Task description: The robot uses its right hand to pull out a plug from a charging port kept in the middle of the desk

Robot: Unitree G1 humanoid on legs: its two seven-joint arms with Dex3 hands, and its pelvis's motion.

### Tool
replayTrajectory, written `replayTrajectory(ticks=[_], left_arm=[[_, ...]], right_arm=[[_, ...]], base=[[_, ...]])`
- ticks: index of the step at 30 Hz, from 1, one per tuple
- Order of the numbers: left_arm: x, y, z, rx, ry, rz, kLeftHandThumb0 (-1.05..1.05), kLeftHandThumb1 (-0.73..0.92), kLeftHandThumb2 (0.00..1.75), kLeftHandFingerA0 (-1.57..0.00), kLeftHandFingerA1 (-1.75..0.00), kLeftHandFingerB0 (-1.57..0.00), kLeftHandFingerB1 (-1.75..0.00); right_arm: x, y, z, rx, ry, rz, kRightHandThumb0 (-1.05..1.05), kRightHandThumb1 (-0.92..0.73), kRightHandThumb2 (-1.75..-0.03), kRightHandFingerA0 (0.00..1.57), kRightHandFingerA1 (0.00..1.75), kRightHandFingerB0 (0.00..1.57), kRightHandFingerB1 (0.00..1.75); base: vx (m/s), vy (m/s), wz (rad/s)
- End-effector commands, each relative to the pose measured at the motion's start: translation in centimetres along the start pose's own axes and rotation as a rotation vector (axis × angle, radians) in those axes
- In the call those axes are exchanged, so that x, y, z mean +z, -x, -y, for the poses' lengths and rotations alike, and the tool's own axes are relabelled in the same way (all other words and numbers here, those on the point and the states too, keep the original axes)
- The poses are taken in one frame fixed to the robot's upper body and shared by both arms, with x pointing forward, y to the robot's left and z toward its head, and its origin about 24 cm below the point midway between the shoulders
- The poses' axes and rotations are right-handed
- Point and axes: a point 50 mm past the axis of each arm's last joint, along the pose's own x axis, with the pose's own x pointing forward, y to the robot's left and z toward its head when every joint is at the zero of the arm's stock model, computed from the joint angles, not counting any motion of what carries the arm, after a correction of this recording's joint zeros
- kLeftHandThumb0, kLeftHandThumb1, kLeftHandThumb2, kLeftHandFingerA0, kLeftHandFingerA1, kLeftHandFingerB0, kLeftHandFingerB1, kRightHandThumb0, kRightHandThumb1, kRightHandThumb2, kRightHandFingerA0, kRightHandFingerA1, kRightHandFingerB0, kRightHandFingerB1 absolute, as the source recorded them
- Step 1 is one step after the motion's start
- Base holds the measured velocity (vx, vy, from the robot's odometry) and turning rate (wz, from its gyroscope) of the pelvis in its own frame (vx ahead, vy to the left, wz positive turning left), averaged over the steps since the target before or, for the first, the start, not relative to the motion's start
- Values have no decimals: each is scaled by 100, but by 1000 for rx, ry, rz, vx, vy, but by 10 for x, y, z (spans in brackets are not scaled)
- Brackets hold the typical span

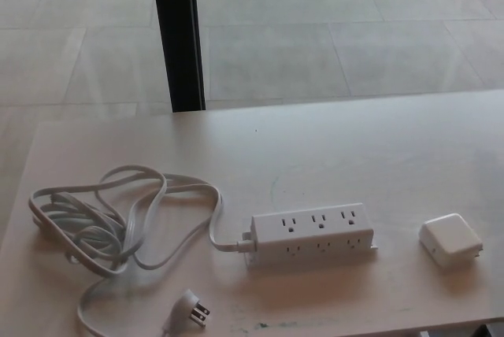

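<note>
— Starting nearest: power-cord plug (191, 308) lying loose at the front edge of the desk (331, 148), prongs bare, plugged into nothing.

— And beside that?

— Just behind, white power strip (312, 233) sitting flat near the middle, every visible socket empty. To its right and apart from it, white charger block (450, 241) resting on the desktop, touching nothing, prongs just visible at its right side.

— So already pulled out?

— Looks that way, judging by the empty sockets and the block lying free. Seems finished, with nothing obviously left except perhaps confirming no plug remains on a hidden side of the strip.

— Hands?

— Neither in view. Right hand absent from the right edge, left hand absent too, so impossible to say fingers apart or together. Holding nothing visible, at any rate.

— Farther back?

— Left of the strip, coiled cord (102, 223) looping loosely and running into the strip's left end. Beyond that, bare desktop up to the far edge. Past the edge, black post (176, 34) standing upright, then pale tiled floor (354, 30) stretching away.
</note>
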Motion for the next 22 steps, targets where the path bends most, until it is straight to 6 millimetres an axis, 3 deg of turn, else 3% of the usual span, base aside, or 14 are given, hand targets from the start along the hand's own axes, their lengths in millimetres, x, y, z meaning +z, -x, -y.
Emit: replayTrajectory(ticks=[1,2,3,4,5,8,9,10,11,13,14,17,18,22], left_arm=[[7,1,-9,19,-2,15,-105,89,71,-89,-69,-69,-60],[3,2,-10,21,-3,10,-105,90,70,-89,-68,-69,-59],[2,2,-10,22,-3,10,-105,90,70,-89,-68,-69,-59],[2,2,-10,24,0,10,-105,86,72,-89,-69,-70,-60],[2,2,-10,23,2,10,-105,87,71,-88,-69,-69,-59],[2,2,-11,23,-2,10,-105,86,72,-88,-69,-68,-60],[3,3,-12,28,6,7,-105,86,72,-86,-68,-68,-59],[0,4,-13,32,0,1,-105,86,72,-86,-68,-68,-61],[0,4,-14,36,-7,2,-105,90,74,-87,-68,-68,-60],[-2,4,-11,29,0,0,-105,87,72,-87,-68,-67,-61],[-2,3,-10,30,1,0,-105,86,72,-89,-68,-68,-61],[-3,4,-11,37,-1,-2,-105,86,73,-89,-68,-69,-61],[-5,5,-12,23,-16,-9,-105,86,73,-82,-67,-66,-60],[-6,5,-13,22,-20,-11,-105,87,79,-86,-68,-65,-60]], right_arm=[[-178,126,8,-920,-1139,-445,-85,-47,-91,119,124,9,69],[-193,142,-12,-1012,-1228,-545,-88,-64,-60,112,121,0,88],[-194,144,-14,-1021,-1237,-552,-88,-64,-60,112,121,0,88],[-198,147,-22,-1057,-1291,-612,-91,-51,-95,110,121,9,74],[-203,150,-32,-1095,-1363,-624,-82,-63,-62,105,129,0,90],[-205,154,-43,-1100,-1392,-647,-80,-68,-61,98,131,0,88],[-210,158,-58,-1067,-1427,-700,-76,-71,-61,100,130,0,81],[-214,164,-66,-1096,-1447,-730,-72,-66,-64,106,122,0,85],[-215,165,-77,-1094,-1504,-761,-69,-67,-69,116,125,0,68],[-217,165,-82,-1101,-1547,-769,-68,-66,-71,105,134,0,68],[-218,164,-85,-1122,-1580,-774,-65,-63,-74,106,132,13,121],[-218,162,-94,-1156,-1661,-778,-63,-64,-77,101,133,18,122],[-215,161,-105,-1110,-1661,-784,-63,-47,-103,105,118,12,68],[-211,159,-113,-1073,-1669,-792,-57,-43,-100,117,118,12,66]], base=[[0,0,0],[0,0,0],[0,0,0],[0,0,0],[0,0,0],[0,0,0],[0,0,0],[0,0,0],[0,0,0],[0,0,0],[0,0,0],[0,0,0],[0,0,0],[0,0,0]])
